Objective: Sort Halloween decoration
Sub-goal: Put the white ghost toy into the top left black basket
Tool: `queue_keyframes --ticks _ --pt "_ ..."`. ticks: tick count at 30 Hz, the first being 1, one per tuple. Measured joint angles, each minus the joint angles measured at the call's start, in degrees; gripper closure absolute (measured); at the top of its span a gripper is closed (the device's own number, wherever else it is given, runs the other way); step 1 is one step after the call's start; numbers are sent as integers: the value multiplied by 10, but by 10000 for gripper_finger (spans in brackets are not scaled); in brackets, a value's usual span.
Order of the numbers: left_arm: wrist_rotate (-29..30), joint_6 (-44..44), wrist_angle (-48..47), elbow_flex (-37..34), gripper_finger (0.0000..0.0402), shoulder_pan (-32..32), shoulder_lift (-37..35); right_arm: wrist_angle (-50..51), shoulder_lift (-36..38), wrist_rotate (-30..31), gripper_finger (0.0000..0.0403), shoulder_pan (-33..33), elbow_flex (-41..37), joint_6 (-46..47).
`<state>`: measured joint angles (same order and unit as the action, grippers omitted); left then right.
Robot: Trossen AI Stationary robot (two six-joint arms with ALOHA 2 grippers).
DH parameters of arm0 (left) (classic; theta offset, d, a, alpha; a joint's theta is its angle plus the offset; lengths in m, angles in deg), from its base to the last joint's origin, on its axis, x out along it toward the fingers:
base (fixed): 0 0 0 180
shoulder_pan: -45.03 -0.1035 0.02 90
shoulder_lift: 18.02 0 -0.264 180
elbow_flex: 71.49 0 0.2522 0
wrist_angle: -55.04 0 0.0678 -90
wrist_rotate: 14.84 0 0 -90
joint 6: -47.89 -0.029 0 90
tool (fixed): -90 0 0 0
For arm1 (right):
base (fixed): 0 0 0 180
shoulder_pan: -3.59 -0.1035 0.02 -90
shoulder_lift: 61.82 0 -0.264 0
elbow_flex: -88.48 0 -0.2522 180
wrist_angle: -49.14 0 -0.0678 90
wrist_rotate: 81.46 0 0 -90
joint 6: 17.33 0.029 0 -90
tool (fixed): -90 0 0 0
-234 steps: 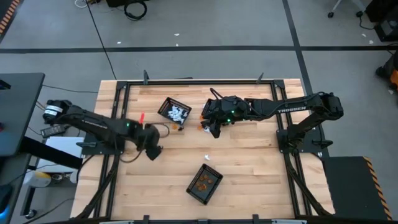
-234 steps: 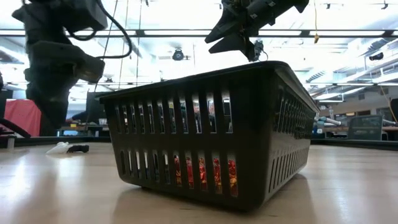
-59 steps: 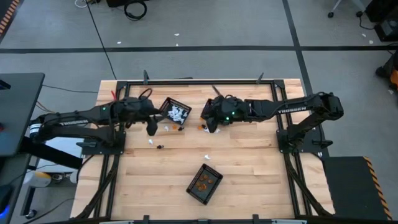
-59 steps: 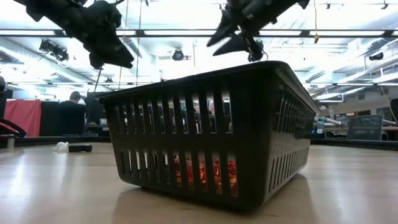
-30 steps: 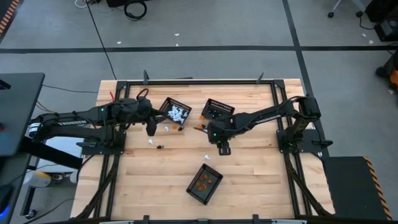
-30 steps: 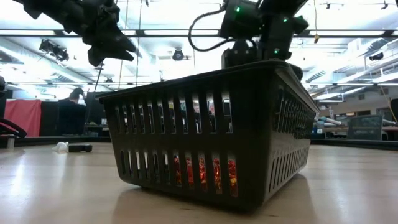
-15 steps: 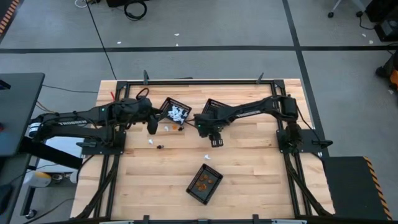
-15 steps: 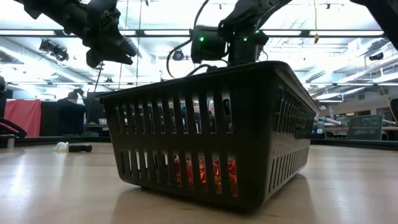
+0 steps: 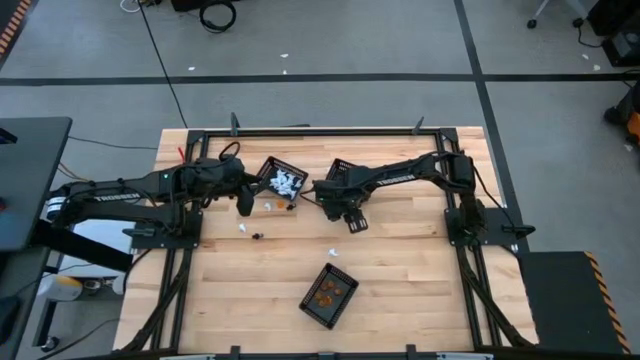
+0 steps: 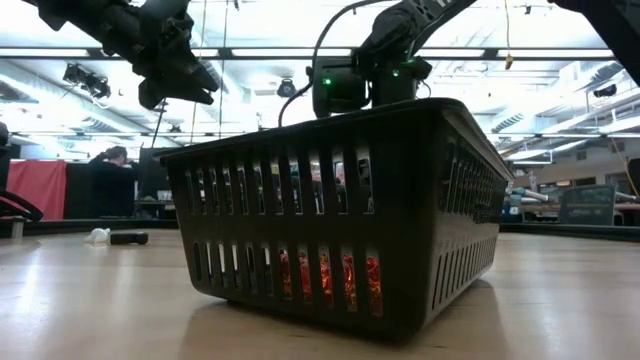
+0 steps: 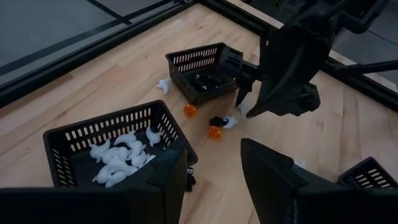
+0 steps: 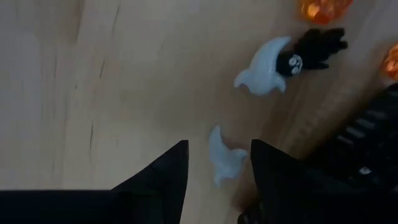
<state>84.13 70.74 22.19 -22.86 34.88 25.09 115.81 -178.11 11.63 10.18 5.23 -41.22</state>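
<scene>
So the right gripper (image 12: pixel 214 165) is down at the table with its fingers apart, a little white ghost (image 12: pixel 225 162) sitting right between them, not clamped. Another ghost (image 12: pixel 264 65) lies nearby, touching a black trinket (image 12: pixel 317 46). The left gripper (image 11: pixel 211 168) hangs open and empty over the basket of white ghosts (image 11: pixel 74 134). An orange-filled basket (image 9: pixel 329 294) sits well apart.
</scene>
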Motion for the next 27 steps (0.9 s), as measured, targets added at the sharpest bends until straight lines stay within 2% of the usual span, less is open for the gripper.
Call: queue_keyframes --ticks 9,15,27 --pt "1 0 0 0 241 0 0 -20 2 -2 230 3 -39 -41" --pt "1 1 0 0 241 0 0 -37 5 -1 248 -1 -52 -53" --pt "1 1 0 0 241 0 0 -36 3 -18 348 -1 -54 -67"
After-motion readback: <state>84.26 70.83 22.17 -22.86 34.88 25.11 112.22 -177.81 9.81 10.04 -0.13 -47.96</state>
